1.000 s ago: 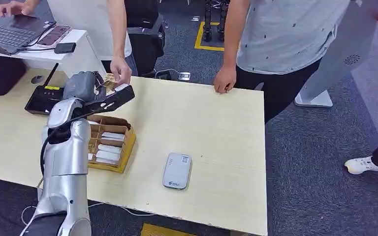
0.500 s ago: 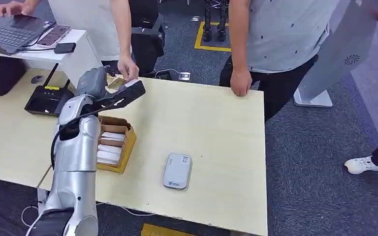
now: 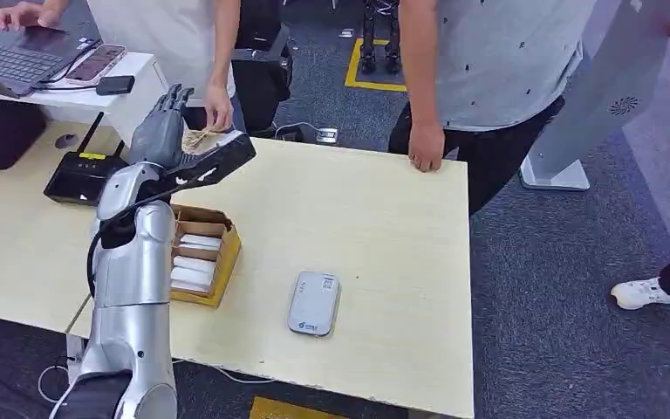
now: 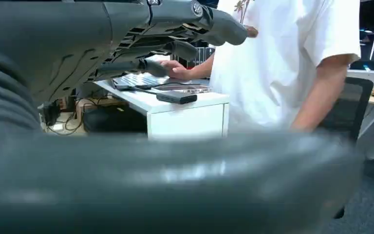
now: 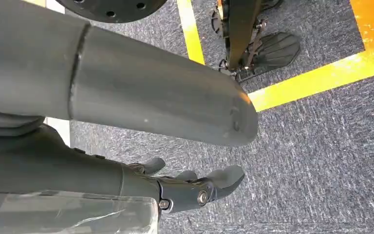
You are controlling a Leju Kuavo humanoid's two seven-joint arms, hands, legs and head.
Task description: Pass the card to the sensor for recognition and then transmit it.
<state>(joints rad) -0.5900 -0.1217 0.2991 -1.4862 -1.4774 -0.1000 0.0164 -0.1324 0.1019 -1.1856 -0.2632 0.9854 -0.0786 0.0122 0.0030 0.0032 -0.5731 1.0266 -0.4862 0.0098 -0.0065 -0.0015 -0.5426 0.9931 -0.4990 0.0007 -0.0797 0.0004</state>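
Note:
My left hand is raised over the table's far left edge, fingers spread upward and holding nothing. In the left wrist view its fingers stretch out straight with nothing between them. Beside it a tan card hangs at the fingertips of a person's hand; their grip on it is unclear. The grey-white card sensor lies flat near the table's front edge, well away from my hand. My right hand hangs over the carpet, loosely curled and holding nothing.
A cardboard box with several white cards sits under my left forearm. A black router stands at the far left. A second person rests a hand on the table's far edge. A laptop is on the side desk.
My left hand has opened and its fingers now point up, with the card left at the person's fingers. The second person's hand slid right along the table's far edge.

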